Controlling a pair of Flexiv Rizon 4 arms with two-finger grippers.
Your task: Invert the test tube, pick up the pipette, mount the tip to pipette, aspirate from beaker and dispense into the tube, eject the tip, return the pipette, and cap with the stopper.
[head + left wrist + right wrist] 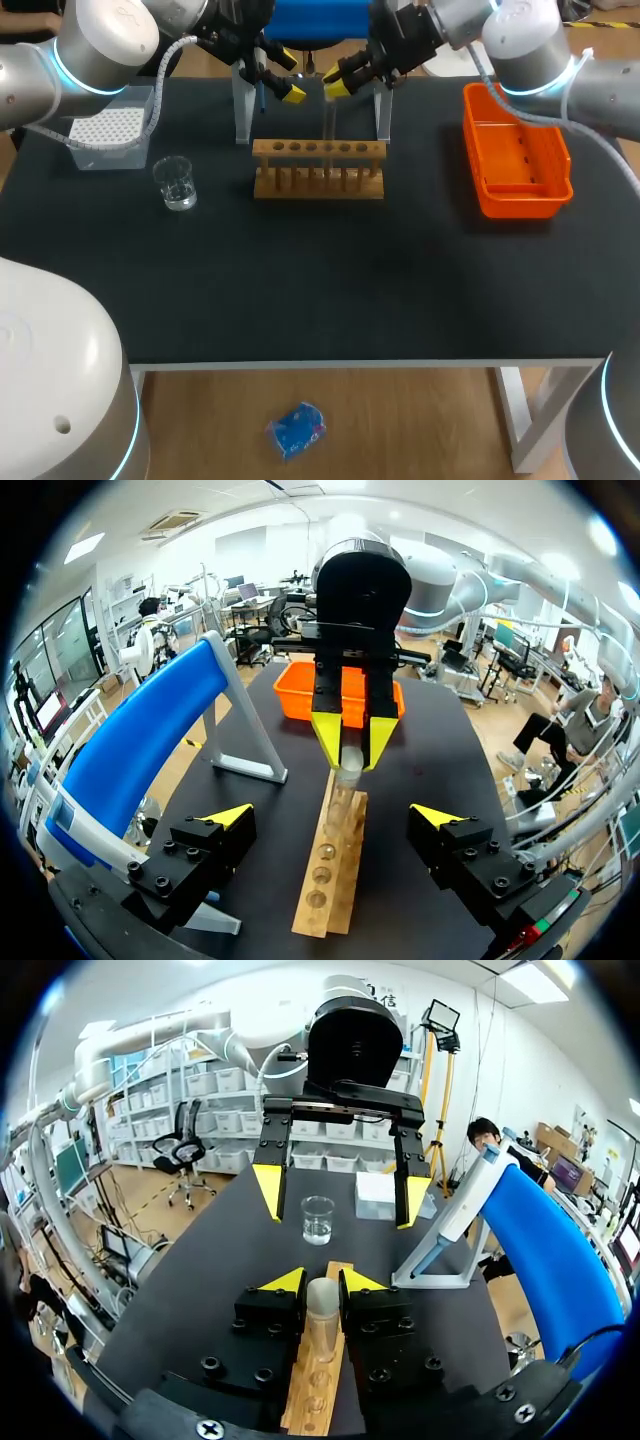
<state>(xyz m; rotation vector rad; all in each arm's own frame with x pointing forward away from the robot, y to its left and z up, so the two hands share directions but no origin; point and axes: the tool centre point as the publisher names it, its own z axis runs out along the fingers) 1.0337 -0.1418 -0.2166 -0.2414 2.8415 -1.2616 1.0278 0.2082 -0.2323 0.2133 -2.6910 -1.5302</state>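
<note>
Right wrist view shows the right pincer drawn narrow onto the tube, with both yellow tips pressing its clear wall from two sides near the rim. The tube stands upright under this pincer, its lower end down at the rack. I cannot tell whether it sits in a hole. Ahead of the right pincer and facing it hangs the left pincer, spread wide and holding nothing. The beaker shows past the left pincer, between its fingers, with the tip box just beside it.

In the left wrist view the tube rises ahead of the left pincer's spread fingers, apart from both. The pipette lies on its stand beside that pincer. The bin lies behind the right pincer.
</note>
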